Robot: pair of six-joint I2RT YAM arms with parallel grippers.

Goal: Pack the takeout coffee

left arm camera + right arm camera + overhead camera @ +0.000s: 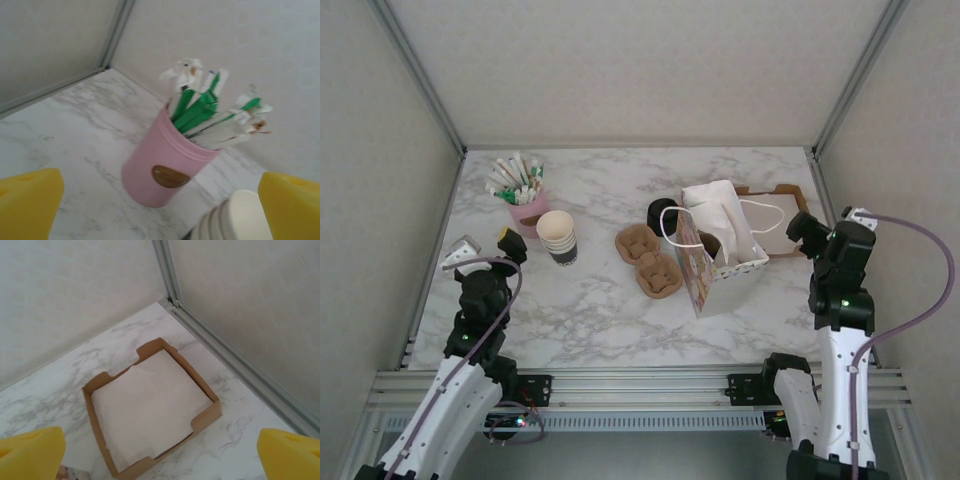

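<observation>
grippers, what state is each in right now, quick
left gripper: open, holding nothing
right gripper: open, holding nothing

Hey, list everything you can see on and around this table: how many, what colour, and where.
marble table: one, white with grey veins, under everything
pink cup: one, pink, back left
sachets: many, green and white, standing in the pink cup
paper cups: one stack, cream with a dark lower band, just right of the pink cup
cup carrier: one, brown pulp, centre
black round item: one, black, behind the carrier; too small to identify
paper bag: one, white with cord handles, right of centre
cardboard tray: one, brown, back right
napkins: white, in the tray
left fingers: two, yellow, open
right fingers: two, yellow, open
</observation>
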